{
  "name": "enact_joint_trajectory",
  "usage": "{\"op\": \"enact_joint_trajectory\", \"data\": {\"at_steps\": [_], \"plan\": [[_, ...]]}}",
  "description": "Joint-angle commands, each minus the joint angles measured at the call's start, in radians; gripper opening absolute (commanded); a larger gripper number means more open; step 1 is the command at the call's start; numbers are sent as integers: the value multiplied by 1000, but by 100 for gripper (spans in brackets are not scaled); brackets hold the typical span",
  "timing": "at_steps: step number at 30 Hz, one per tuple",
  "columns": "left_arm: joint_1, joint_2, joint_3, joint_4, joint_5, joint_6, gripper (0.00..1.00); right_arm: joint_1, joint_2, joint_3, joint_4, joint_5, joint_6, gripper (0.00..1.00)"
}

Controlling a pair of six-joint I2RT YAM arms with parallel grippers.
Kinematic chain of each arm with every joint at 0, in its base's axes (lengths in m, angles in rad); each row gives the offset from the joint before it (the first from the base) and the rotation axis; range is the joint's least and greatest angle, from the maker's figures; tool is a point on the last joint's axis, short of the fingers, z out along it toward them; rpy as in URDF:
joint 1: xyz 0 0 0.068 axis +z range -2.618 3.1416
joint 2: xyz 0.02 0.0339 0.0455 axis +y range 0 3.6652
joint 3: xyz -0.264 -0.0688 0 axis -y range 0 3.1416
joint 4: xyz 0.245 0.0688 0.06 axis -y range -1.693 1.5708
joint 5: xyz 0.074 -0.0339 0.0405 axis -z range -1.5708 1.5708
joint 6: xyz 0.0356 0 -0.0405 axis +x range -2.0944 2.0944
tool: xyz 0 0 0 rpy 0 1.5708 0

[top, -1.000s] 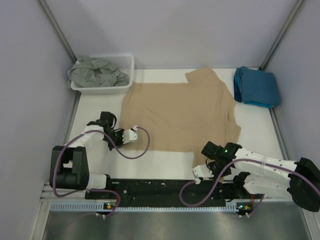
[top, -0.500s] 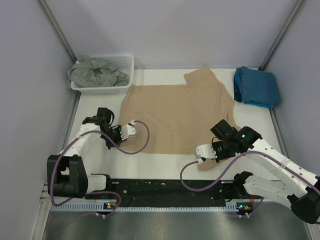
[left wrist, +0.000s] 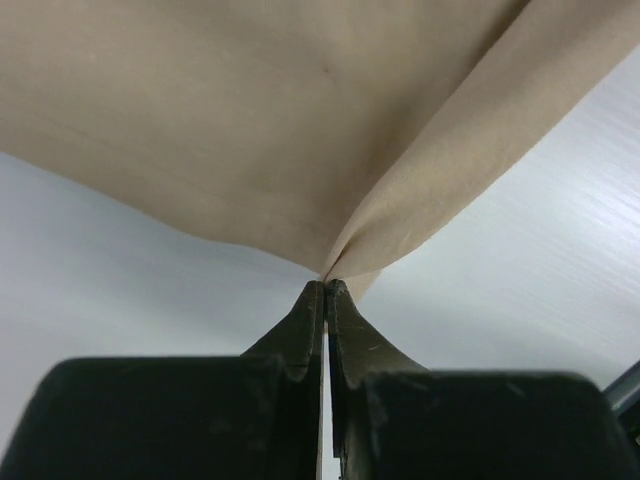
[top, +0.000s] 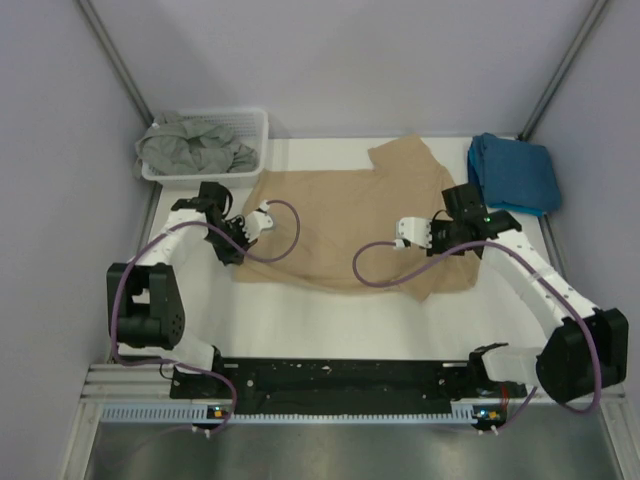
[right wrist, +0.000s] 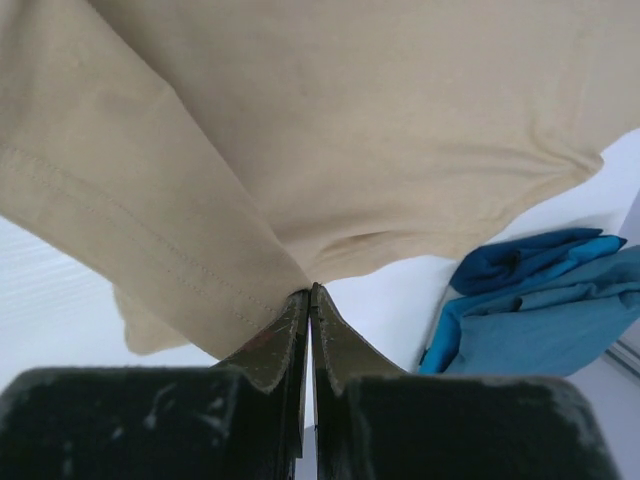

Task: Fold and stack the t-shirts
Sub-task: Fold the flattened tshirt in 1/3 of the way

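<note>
The tan t-shirt [top: 345, 215] lies on the white table, its near side lifted and carried over toward the back. My left gripper [top: 247, 222] is shut on its left hem corner [left wrist: 330, 262], held above the table. My right gripper [top: 432, 232] is shut on the near shoulder, with the stitched hem [right wrist: 120, 215] hanging to the left. The folded teal-blue t-shirt [top: 512, 173] lies at the back right and also shows in the right wrist view [right wrist: 540, 310]. The grey-green t-shirt [top: 190, 145] is crumpled in the basket.
A white slatted basket [top: 255, 125] stands at the back left. Purple cables [top: 375, 260] loop from both wrists over the shirt. Grey walls close in left and right. The arm bases and black rail [top: 330, 380] run along the near edge.
Both grippers have moved away from me toward the back with the shirt's near side, folding the near half over the far half. The right arm has stretched far out.
</note>
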Motion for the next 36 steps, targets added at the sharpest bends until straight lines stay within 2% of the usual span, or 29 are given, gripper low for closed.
{"op": "enact_joint_trajectory", "data": {"at_steps": [1,8,14,27,36], "plan": [[5,55,70,45,-26,-58,0,-79,113,115,135,-55,-44,0],[3,160,196,84,-64,-124,0,-162,258,250,166,-67,-92,0],[-12,229,279,71,-129,-110,0,-202,354,317,179,-76,-100,0],[-66,340,346,124,-231,-123,0,-286,378,308,195,-70,-136,0],[-101,381,366,160,-270,-133,0,-294,385,282,209,-72,-133,0]]}}
